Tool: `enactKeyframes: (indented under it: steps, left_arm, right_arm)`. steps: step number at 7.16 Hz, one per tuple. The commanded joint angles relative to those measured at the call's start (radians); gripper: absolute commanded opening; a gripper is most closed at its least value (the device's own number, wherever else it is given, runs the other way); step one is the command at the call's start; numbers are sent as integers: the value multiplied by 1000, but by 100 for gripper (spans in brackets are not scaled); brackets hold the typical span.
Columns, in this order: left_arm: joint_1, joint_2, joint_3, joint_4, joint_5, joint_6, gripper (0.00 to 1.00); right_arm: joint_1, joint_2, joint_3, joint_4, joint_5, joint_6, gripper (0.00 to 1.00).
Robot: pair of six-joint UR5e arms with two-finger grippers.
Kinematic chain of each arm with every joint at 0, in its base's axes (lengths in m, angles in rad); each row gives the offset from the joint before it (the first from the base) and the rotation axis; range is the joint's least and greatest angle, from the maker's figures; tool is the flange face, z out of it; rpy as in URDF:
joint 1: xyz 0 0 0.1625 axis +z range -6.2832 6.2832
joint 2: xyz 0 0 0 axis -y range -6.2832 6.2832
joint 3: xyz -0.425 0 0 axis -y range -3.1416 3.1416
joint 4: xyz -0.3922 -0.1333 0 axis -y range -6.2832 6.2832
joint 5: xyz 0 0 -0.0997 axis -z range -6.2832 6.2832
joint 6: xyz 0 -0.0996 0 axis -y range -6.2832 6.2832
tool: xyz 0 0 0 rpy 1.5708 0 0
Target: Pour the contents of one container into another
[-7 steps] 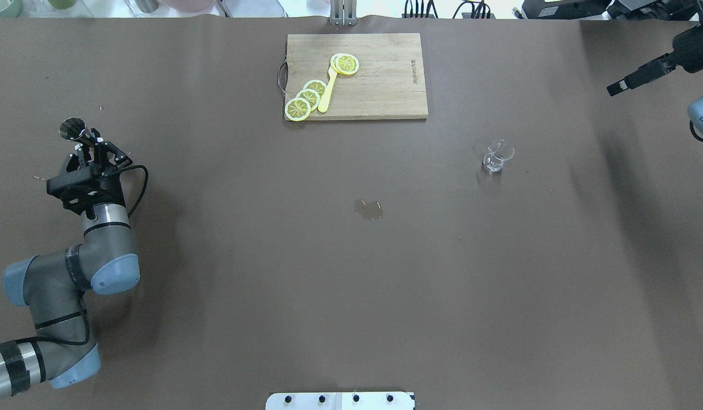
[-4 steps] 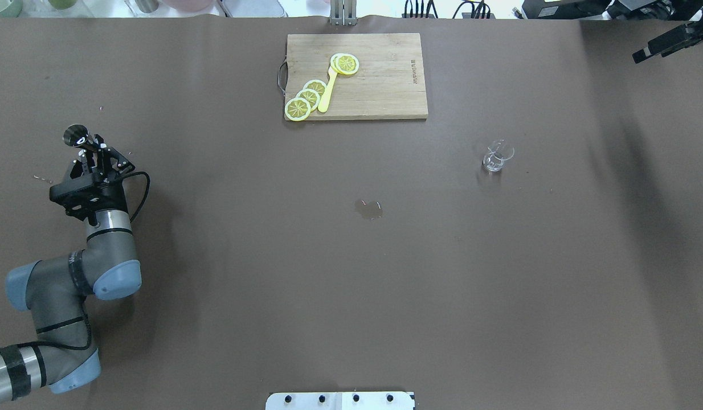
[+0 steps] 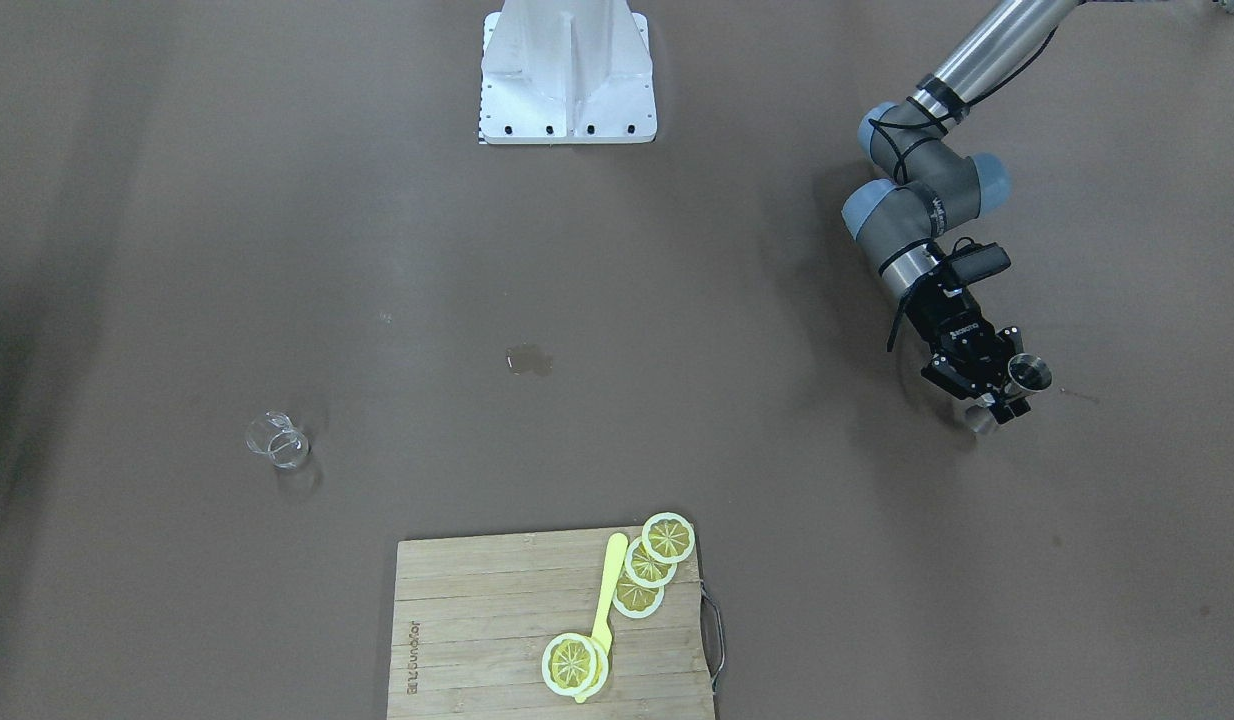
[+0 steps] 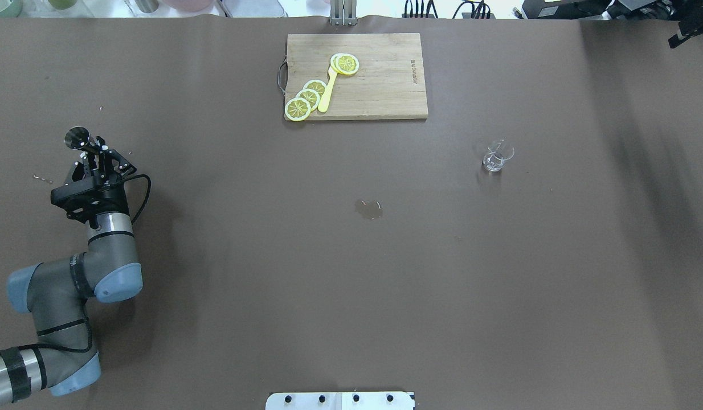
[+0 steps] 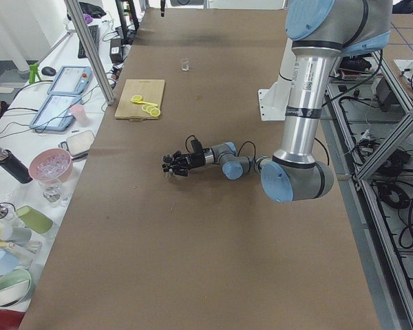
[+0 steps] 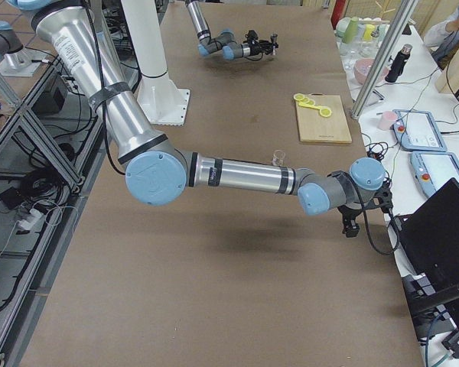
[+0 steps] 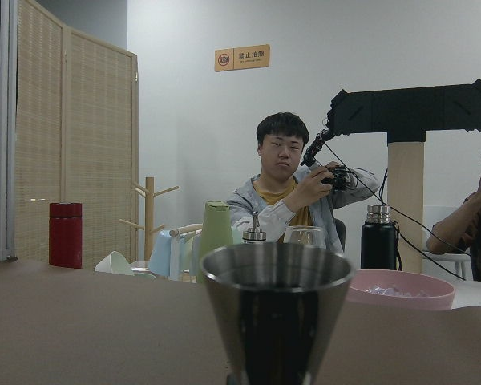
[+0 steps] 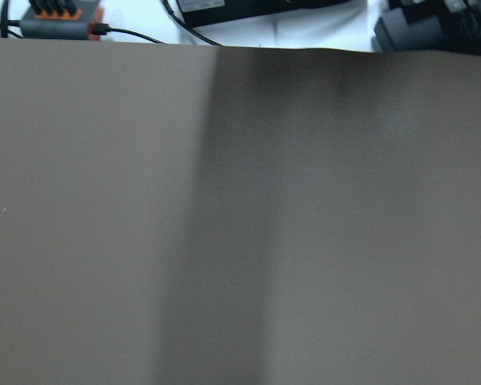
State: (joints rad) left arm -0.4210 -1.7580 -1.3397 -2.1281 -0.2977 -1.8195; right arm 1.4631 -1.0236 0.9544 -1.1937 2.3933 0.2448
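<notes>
A steel conical measuring cup point(image 4: 77, 138) point(image 3: 1029, 372) is at the table's left side, with my left gripper point(image 4: 92, 152) point(image 3: 997, 395) shut on it low over the table. It stands upright and shows in the lower middle of the left wrist view point(image 7: 276, 309). A small clear glass beaker point(image 4: 495, 156) point(image 3: 275, 440) stands alone on the right half, far from both grippers. My right gripper point(image 4: 685, 31) point(image 6: 350, 225) is at the far right corner, mostly cut off. Its fingers do not show in the right wrist view, but they are wide open.
A wooden cutting board point(image 4: 385, 85) point(image 3: 477, 620) with lemon slices point(image 4: 306, 98) and a yellow utensil lies at the far middle. A small wet patch point(image 4: 368, 209) point(image 3: 529, 360) marks the table's centre. The robot's white base point(image 3: 567, 70) is at the near edge.
My left gripper has stayed almost still with the steel cup. The right arm has swung away to the far right corner, almost out of the overhead view.
</notes>
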Motion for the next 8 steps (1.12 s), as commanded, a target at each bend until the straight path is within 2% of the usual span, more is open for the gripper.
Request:
enactKeyframes:
  steps: [1, 3, 4, 5, 6, 7, 8]
  left_arm:
    - [1, 0, -1, 0, 0, -1, 0]
    - [1, 2, -1, 1, 0, -1, 11]
    - [1, 2, -2, 1, 0, -1, 21]
    - [1, 0, -4, 1, 0, -1, 30]
    - [2, 2, -4, 1, -1, -1, 47]
    - [4, 2, -3, 1, 0, -1, 89]
    - [4, 2, -1, 1, 14, -1, 99]
  right_arm:
    - [8, 0, 87, -293, -61, 4, 100]
    - [38, -12, 145, -520, -63, 11, 100]
    - [43, -64, 234, -567, -69, 13, 100]
    - [45, -189, 394, -569, -74, 14, 100]
    - [46, -310, 529, -570, -71, 28, 100]
    - [55, -399, 602, -570, -66, 28, 100]
    - [69, -430, 616, -570, -65, 28, 100]
